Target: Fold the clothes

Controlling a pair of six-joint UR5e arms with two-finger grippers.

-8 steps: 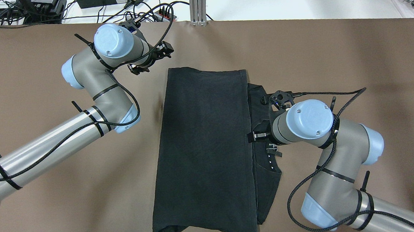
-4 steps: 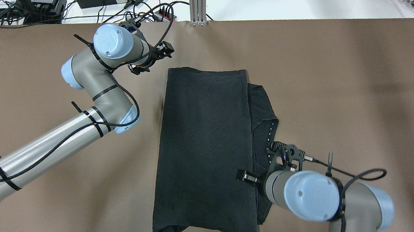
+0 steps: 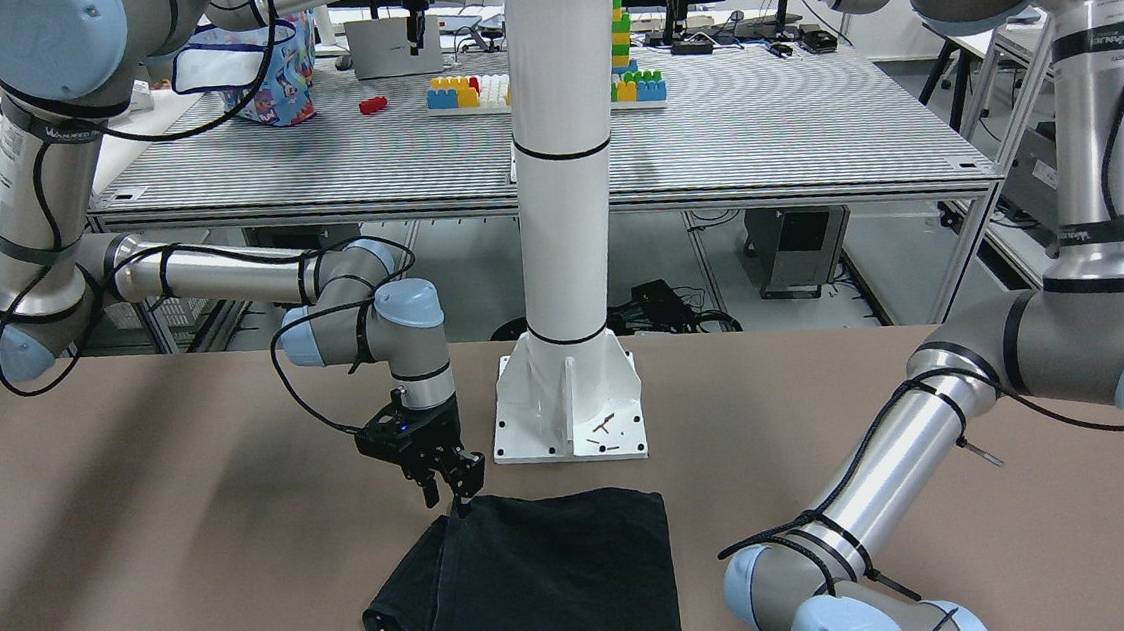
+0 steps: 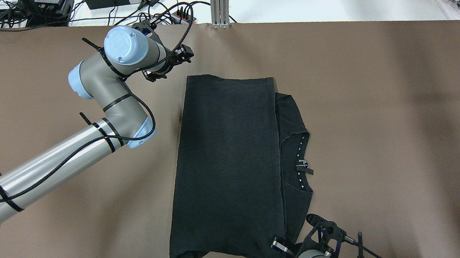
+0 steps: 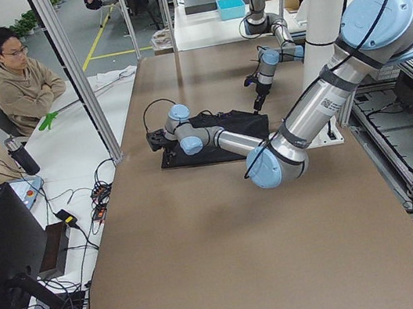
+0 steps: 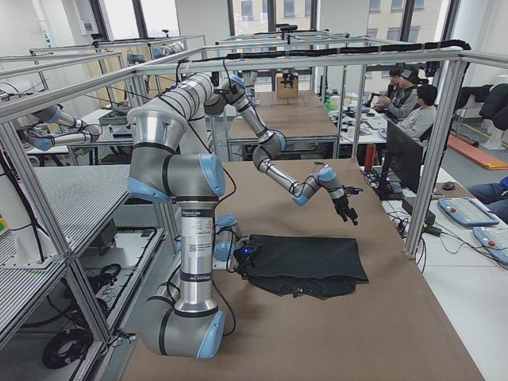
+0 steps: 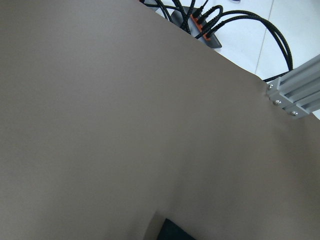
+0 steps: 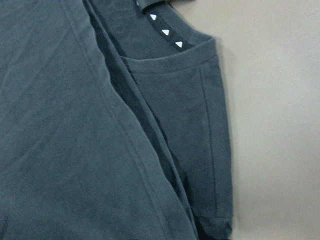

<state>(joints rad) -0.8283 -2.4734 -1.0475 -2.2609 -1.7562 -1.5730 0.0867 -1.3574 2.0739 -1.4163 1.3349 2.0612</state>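
Observation:
The black garment [image 4: 228, 165] lies flat mid-table, folded lengthwise. Its collar [image 4: 301, 156], with white triangles and a tag, peeks out on the right side. The garment also shows in the front view [image 3: 553, 577] and fills the right wrist view [image 8: 100, 130]. My right gripper [image 3: 450, 490] hangs just above the garment's corner nearest my base, jaws apart and empty; in the overhead view it [image 4: 282, 248] is at the bottom edge. My left gripper [image 4: 167, 64] is open and empty over bare table, just left of the garment's far left corner.
The white column's base plate [image 3: 569, 405] stands on the table close to my right gripper. Cables and a power strip [image 4: 173, 15] and an aluminium post [image 4: 220, 4] lie beyond the far table edge. An operator [image 5: 20, 82] sits off the table.
My right arm has swept back along the garment's right edge, from beside the collar to the corner nearest my base. The left arm has barely moved. The garment has not moved.

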